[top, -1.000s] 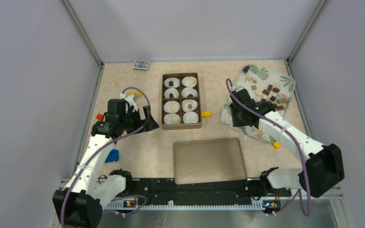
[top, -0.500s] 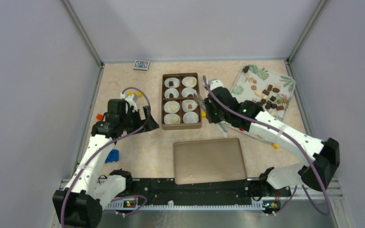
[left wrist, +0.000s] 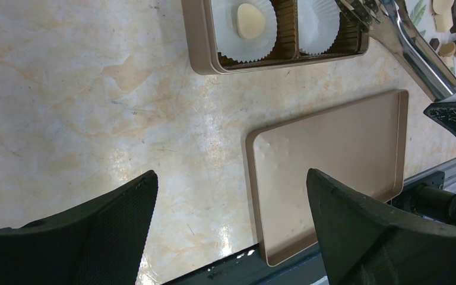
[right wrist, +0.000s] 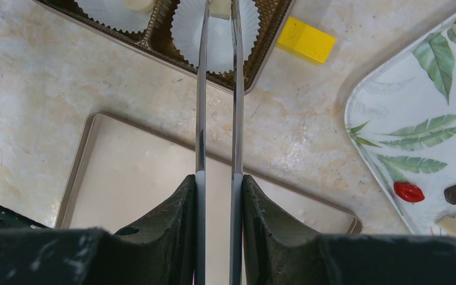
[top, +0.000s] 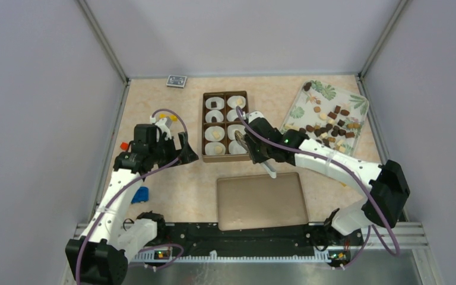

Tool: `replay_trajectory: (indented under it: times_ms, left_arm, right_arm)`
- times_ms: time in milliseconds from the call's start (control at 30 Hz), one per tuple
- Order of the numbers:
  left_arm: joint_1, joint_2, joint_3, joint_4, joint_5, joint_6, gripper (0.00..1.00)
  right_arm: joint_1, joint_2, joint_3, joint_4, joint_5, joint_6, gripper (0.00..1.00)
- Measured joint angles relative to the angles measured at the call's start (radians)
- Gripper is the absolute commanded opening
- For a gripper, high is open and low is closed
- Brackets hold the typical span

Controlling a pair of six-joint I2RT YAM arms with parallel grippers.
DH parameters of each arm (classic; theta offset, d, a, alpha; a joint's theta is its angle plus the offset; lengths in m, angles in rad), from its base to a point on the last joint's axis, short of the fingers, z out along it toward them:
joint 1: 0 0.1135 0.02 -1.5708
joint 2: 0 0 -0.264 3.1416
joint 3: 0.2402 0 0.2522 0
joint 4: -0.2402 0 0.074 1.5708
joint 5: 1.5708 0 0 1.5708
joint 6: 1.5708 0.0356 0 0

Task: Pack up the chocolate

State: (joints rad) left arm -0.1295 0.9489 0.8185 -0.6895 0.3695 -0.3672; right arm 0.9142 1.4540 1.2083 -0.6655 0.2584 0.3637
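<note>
My right claw (right wrist: 218, 184) squeezes the tongs (right wrist: 201, 89) (cream chocolate (right wrist: 219, 7) between their tips) above the box's (right wrist: 265, 50) corner cup (right wrist: 217, 41), open desk (right wrist: 309, 119) alongside

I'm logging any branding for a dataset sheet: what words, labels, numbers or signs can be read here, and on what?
No text can be read in any view.
On the small dark blue patterned rectangle at the table's far edge: print too small to read.
On the flat brown rectangular lid, the white leaf-print tray and the shiny metal tongs: no marking visible.
</note>
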Motion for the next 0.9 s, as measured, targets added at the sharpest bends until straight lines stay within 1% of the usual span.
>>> replay_trajectory:
  times_ms: [167,333,500,633,733,900]
  left_arm:
    - [0.000,0.000,0.000,0.000,0.000,0.000,0.99]
    - [0.000,0.000,0.000,0.000,0.000,0.000,0.99]
    - [0.000,0.000,0.000,0.000,0.000,0.000,0.99]
    - [0.000,0.000,0.000,0.000,0.000,0.000,0.99]
    - [0.000,0.000,0.000,0.000,0.000,0.000,0.99]
    - [0.000,0.005,0.000,0.001,0.000,0.000,0.99]
  right_arm:
    - [0.000,0.007,-0.004,0.005,-0.009,0.004,0.17]
    - [0.000,0.020,-0.004,0.008,-0.021,0.005,0.28]
    - [0.000,0.024,-0.004,0.008,-0.021,0.005,0.36]
    - [0.000,0.028,-0.004,0.008,-0.021,0.005,0.34]
    - [0.000,0.029,-0.004,0.008,-0.021,0.005,0.27]
    - [0.000,0.029,-0.002,0.006,-0.014,0.005,0.18]
